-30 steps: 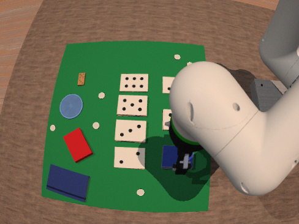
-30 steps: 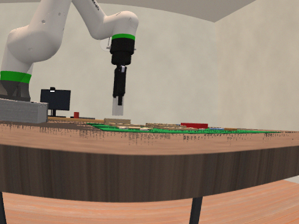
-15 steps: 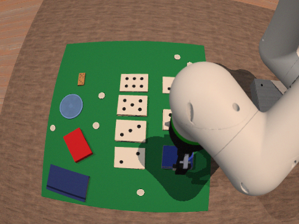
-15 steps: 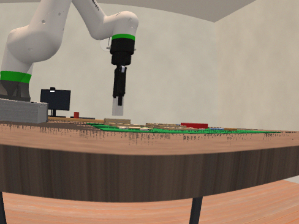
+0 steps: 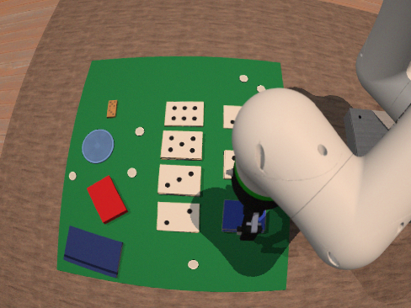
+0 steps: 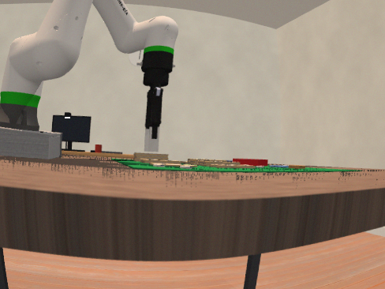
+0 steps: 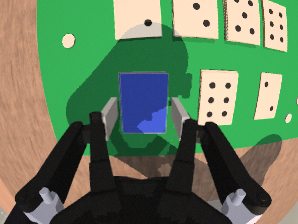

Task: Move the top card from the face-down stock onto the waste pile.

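The face-down stock (image 5: 232, 214) (image 7: 143, 99) is a blue-backed stack near the mat's front right; in the side view it is a low tan stack (image 6: 151, 155). The waste pile (image 5: 177, 216) (image 7: 136, 8), a cream card with six pips, lies beside it in the nearest row. My gripper (image 5: 249, 224) (image 6: 151, 143) (image 7: 144, 106) points straight down over the stock. It is half open and empty. Its pale finger pads stand on either side of the top card with a small gap to it, and the tips hang just above the stack. My arm hides the stock's right edge in the overhead view.
Cream cards with two, three (image 5: 179, 179), five (image 5: 182, 145) and six pips (image 5: 184, 114) lie in a column. More cards (image 5: 231, 116) are partly hidden under my arm. A red tile (image 5: 106, 199), a dark blue block (image 5: 93, 251), a blue disc (image 5: 98, 146), a cork tile (image 5: 112, 108) and white chips (image 5: 193, 264) lie on the green mat (image 5: 139, 80).
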You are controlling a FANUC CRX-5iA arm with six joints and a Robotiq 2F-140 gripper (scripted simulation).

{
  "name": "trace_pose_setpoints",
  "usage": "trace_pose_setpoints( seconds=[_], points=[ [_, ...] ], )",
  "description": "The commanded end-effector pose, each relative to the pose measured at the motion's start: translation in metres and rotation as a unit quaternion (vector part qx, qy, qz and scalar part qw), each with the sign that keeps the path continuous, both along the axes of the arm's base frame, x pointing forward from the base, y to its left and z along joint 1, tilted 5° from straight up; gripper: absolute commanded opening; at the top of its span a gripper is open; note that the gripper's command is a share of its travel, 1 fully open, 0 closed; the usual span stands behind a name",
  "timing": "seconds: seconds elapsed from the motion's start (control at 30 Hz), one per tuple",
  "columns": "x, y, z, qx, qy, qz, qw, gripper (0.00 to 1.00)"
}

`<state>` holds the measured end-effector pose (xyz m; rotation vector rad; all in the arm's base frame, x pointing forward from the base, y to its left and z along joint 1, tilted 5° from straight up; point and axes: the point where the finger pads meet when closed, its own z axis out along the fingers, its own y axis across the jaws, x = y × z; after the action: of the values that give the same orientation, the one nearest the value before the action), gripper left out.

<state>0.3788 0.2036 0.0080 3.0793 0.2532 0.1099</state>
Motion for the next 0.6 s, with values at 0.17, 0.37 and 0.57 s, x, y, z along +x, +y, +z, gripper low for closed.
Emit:
trace_pose_setpoints(
  seconds=[0.17,0.37,0.57],
  points=[
    [0.0003,0.0001,-0.0016,0.000,0.000,0.000,1.000,0.50],
    [0.0003,0.0001,-0.0018,0.000,0.000,0.000,1.000,0.50],
    [0.0003,0.0001,-0.0018,0.000,0.000,0.000,1.000,0.50]
  ],
)
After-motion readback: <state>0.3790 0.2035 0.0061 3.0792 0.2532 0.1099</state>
